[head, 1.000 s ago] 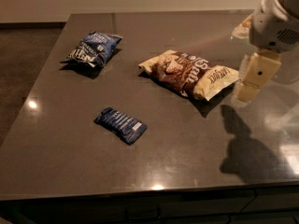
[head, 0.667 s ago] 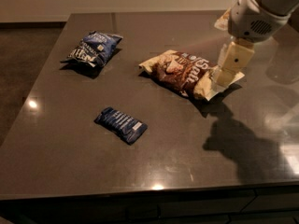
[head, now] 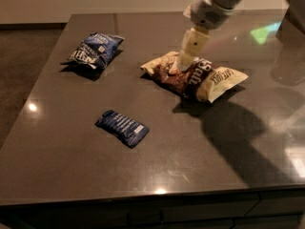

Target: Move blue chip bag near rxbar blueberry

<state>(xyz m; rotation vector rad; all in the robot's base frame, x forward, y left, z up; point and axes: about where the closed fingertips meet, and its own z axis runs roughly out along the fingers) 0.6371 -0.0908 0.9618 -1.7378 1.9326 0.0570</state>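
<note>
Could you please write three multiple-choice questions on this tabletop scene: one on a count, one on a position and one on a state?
1. How many packets lie on the table?
A. two
B. three
C. four

2. Seen from the camera, where is the blue chip bag relative to the rxbar blueberry?
A. farther back and to the left, well apart
B. touching its right side
C. nearer the front edge

3. How does the blue chip bag stand with respect to the claw?
A. gripped and lifted
B. lying on the table, with the claw away over the brown-and-cream chip bag
C. pinned under the claw

Answers:
1 B: two blue packets and one brown-and-cream bag.
2 A: bare table separates them.
3 B: the claw is over the left end of the brown-and-cream chip bag.
</note>
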